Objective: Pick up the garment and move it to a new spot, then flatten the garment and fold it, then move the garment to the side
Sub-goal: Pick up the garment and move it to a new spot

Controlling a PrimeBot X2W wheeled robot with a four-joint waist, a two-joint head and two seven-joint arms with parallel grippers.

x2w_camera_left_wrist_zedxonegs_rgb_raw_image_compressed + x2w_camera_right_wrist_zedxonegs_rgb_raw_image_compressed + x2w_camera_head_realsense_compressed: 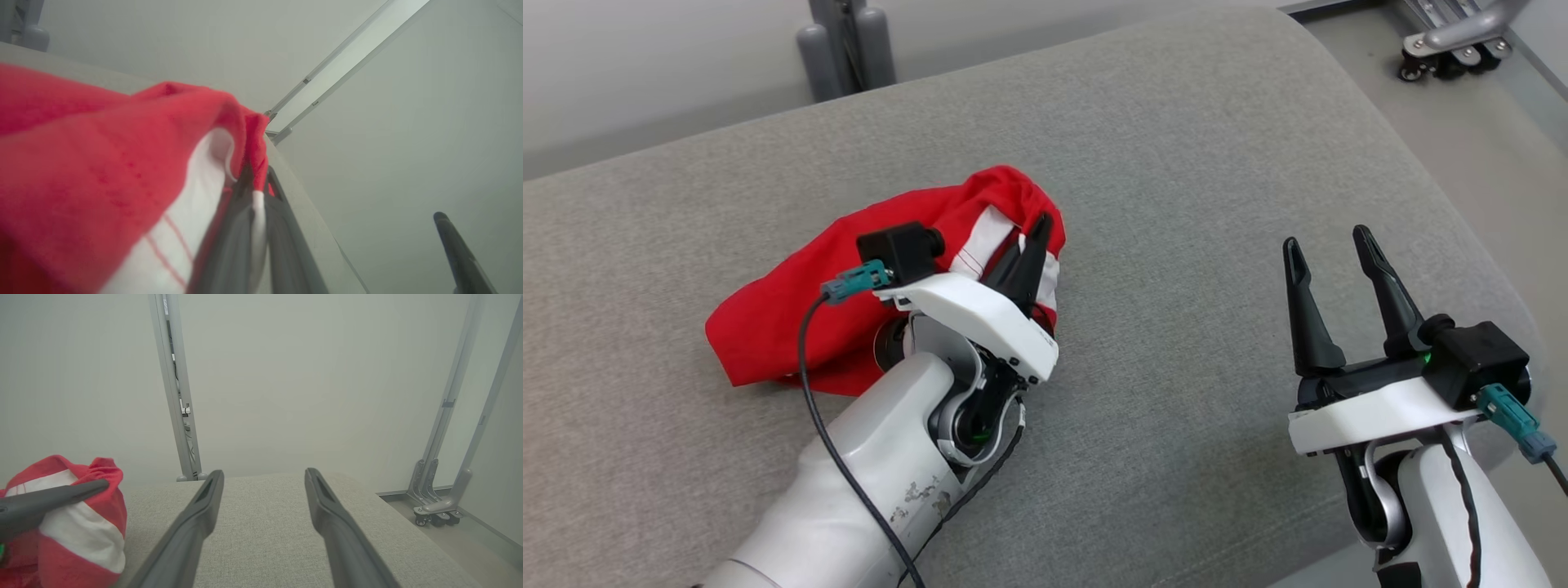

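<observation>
Pinches a red-and-white fold of the garment [792, 302] in the left gripper [1039, 235], fingers pressed together with cloth trapped between them near the tips. Holds the right gripper [1327, 241] spread wide and empty over bare cushion [1176, 163], well apart from the garment. Leaves the garment bunched in a heap on the cushion's left half, its right edge at the left gripper. Shows from the left wrist what the head view hides: a white strip caught between the dark fingers, red cloth draped over their tips, and one finger of the right gripper at the lower right. Gives from the right wrist a side look: a left finger lying across the heap's white band, grey cushion stretching between the open right fingers. Puts a grey post [845, 41] beyond the cushion's far edge and a wheeled frame foot [1445, 49] on the floor at the far right. Covers the garment's near side in the head view with the left arm and its camera.
</observation>
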